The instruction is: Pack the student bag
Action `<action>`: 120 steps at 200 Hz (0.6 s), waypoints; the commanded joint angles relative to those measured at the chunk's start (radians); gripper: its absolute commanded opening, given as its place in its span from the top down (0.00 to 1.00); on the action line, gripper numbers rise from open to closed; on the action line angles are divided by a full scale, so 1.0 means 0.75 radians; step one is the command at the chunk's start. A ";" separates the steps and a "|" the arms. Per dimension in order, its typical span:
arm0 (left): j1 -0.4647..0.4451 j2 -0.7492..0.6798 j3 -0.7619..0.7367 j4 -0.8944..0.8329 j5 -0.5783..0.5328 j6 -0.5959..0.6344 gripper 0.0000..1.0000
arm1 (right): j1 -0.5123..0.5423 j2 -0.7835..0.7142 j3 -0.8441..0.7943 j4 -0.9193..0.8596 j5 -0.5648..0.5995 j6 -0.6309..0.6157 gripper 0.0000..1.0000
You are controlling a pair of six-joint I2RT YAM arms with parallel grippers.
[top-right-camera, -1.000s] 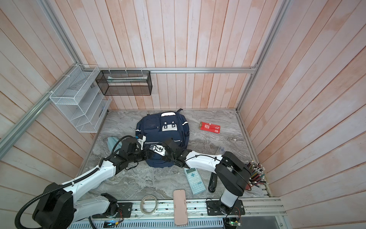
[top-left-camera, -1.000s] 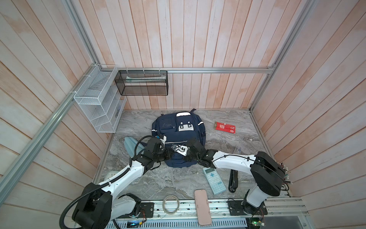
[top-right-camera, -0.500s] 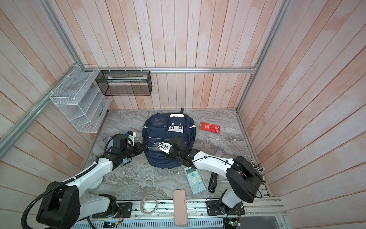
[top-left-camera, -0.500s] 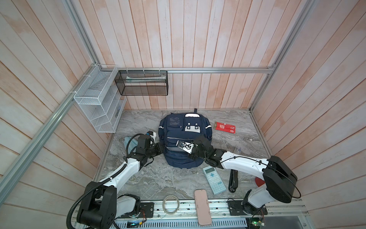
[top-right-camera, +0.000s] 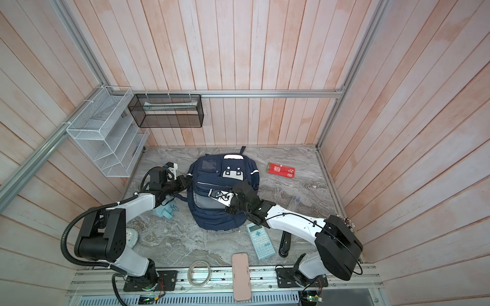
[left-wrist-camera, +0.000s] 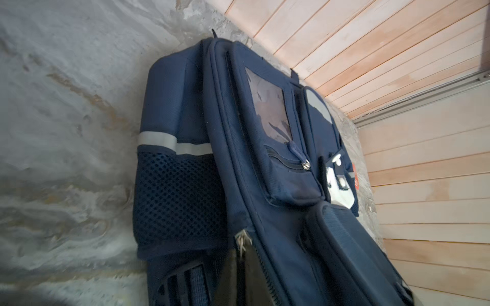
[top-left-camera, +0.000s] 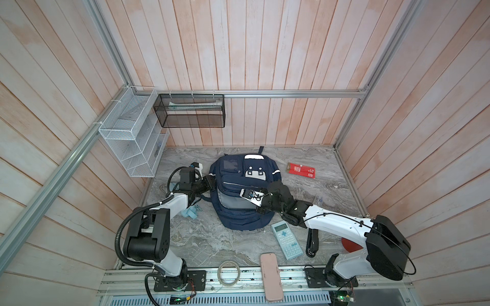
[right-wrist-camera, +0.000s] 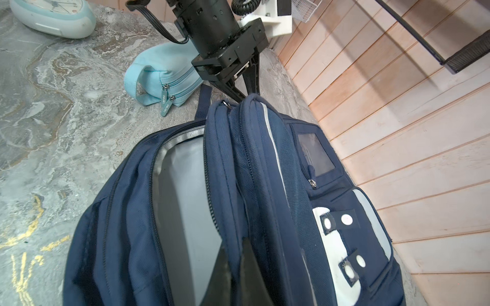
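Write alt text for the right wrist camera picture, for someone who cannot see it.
The student bag lies on the marble table with its main compartment unzipped, showing grey lining. The right gripper pinches the raised front flap near the camera, the left gripper at its far end. A light-blue pouch and a pale clock sit beyond the bag.

The grey marbled tabletop (top-left-camera: 198, 238) carries the student bag (top-left-camera: 244, 220) at its middle, a light-blue pouch (top-left-camera: 191, 212) beside it, a red packet (top-left-camera: 301, 170) farther back, and a calculator (top-left-camera: 287, 240) near a black stapler (top-left-camera: 311, 242) in front.
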 commanded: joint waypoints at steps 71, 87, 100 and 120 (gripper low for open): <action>0.019 -0.056 0.012 0.121 -0.156 0.031 0.62 | 0.010 0.021 0.015 0.053 0.031 0.001 1.00; -0.006 -0.156 -0.009 0.059 -0.159 0.040 0.53 | 0.009 0.047 0.036 0.015 0.046 0.044 0.91; -0.053 -0.247 -0.010 -0.014 -0.172 0.078 0.48 | 0.010 0.058 0.041 -0.008 0.079 0.127 0.71; -0.138 -0.370 -0.008 -0.105 -0.174 0.131 0.42 | 0.010 0.052 0.032 -0.050 0.155 0.272 0.58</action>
